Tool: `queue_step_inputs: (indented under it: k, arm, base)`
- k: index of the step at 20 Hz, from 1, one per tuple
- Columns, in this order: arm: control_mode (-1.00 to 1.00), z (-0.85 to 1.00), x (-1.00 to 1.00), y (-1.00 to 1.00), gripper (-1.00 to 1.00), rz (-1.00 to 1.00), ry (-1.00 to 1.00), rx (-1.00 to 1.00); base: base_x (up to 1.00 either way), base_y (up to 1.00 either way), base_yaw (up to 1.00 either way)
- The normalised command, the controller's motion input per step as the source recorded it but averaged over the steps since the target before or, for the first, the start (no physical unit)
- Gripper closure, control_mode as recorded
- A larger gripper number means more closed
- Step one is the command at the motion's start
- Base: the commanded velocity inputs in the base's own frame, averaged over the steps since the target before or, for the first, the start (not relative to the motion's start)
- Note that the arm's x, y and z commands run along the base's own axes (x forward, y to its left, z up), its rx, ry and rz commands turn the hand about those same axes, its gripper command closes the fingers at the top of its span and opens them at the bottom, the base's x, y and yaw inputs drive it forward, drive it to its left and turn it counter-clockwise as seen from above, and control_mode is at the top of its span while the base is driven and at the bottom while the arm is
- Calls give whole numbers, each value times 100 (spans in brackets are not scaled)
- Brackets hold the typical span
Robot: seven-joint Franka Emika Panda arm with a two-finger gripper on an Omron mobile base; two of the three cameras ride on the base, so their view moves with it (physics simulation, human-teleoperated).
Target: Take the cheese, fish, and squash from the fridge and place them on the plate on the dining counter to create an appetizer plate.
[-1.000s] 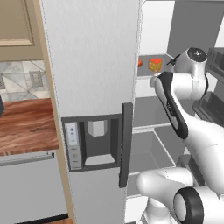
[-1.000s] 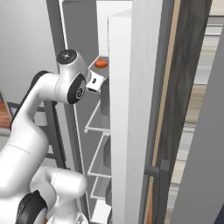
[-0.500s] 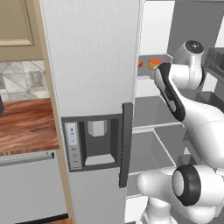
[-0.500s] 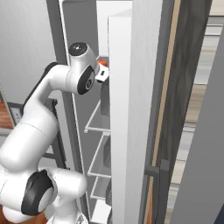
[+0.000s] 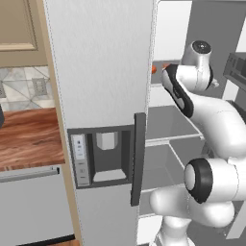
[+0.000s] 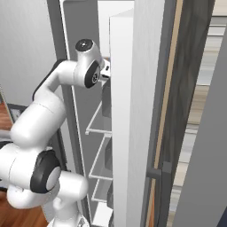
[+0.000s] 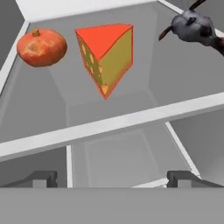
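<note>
Three foods face the open hand point(image 7: 112, 178): lumpy squash point(image 7: 42, 47), holed cheese point(image 7: 105, 56) wedge, spiky fish point(image 7: 194, 26).

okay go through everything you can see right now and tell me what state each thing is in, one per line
fridge: right door open, left door shut
cheese: on the fridge shelf, not gripped
squash: on the same shelf beside the cheese, apart from it, untouched
fish: on the shelf on the cheese's other side, untouched
claw: open, holding nothing, short of the cheese
</note>
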Motion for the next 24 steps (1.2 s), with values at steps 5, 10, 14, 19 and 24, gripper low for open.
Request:
queue_step_inputs:
  k: [5,10,14,19,24]
  arm:
    - [-100,11,23,-8,-100,0,0,0]
    - [-100,10,25,-7,-100,0,0,0]
    - [-100,7,26,-14,-100,0,0,0]
    - [-100,0,13,-27,-100,0,0,0]
    - [-100,0,22,-19,-100,3,0,0]
  base:
    - [0,0,0]
    - [0,0,0]
    - [0,0,0]
    - [0,0,0]
    - [0,0,0]
